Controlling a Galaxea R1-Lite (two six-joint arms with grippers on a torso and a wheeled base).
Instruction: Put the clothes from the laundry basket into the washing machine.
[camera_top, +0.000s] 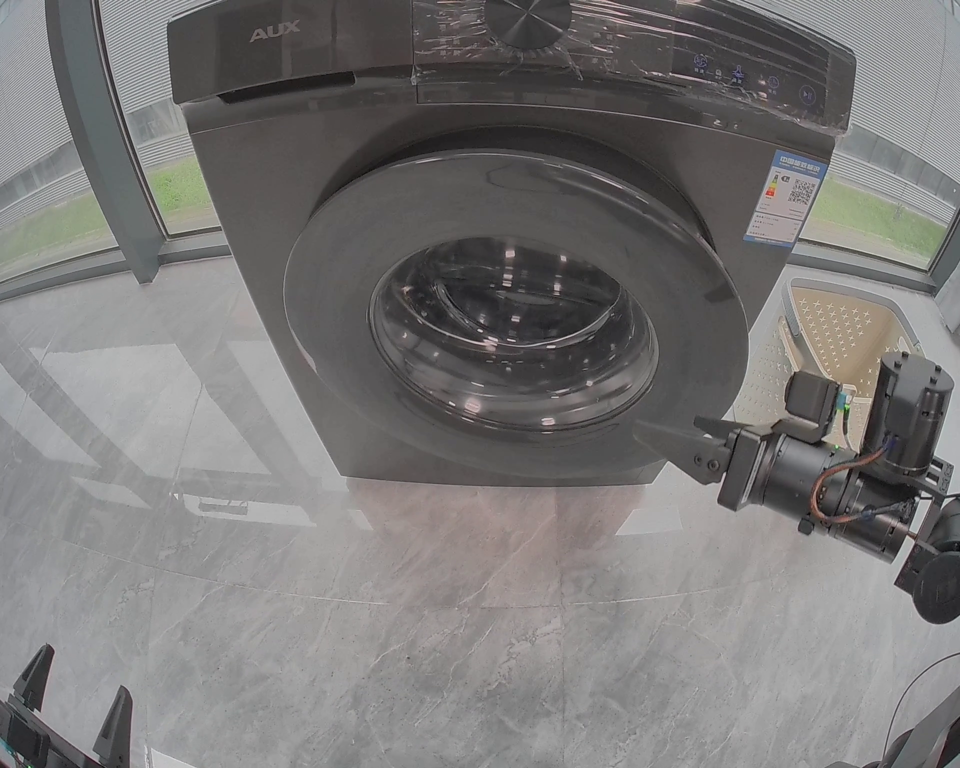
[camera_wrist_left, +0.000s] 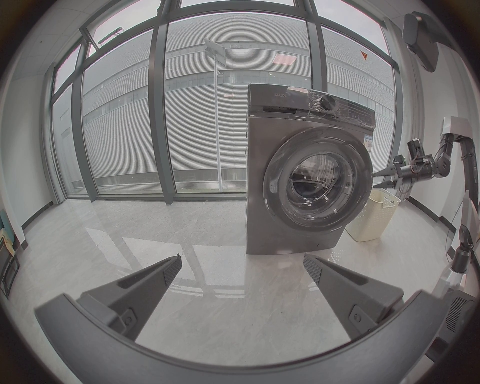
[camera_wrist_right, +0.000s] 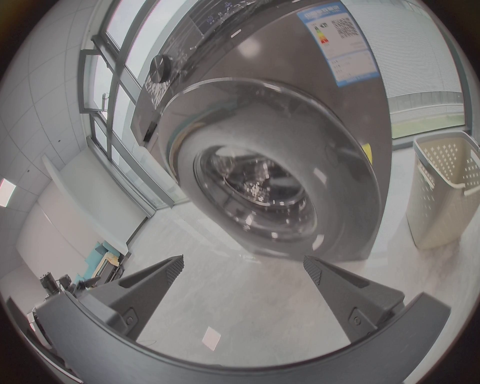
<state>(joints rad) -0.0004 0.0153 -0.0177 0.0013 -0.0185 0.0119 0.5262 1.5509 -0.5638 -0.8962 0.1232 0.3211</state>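
Note:
The dark grey washing machine (camera_top: 500, 130) stands straight ahead, its round glass door (camera_top: 515, 330) closed against the front. A beige perforated laundry basket (camera_top: 850, 330) stands on the floor beside the machine's right side; the part of its inside that I see is bare wall. My right gripper (camera_top: 672, 430) is open and empty, its fingertips just off the lower right rim of the door (camera_wrist_right: 270, 185), with the basket (camera_wrist_right: 445, 190) off to one side. My left gripper (camera_top: 82, 672) is open and empty, low at the near left, well back from the machine (camera_wrist_left: 310, 170).
Glossy grey tiled floor (camera_top: 450, 620) spreads wide in front of the machine. Tall windows with dark frames (camera_wrist_left: 160, 100) run behind it. Furniture stands far off by the wall (camera_wrist_right: 105, 260).

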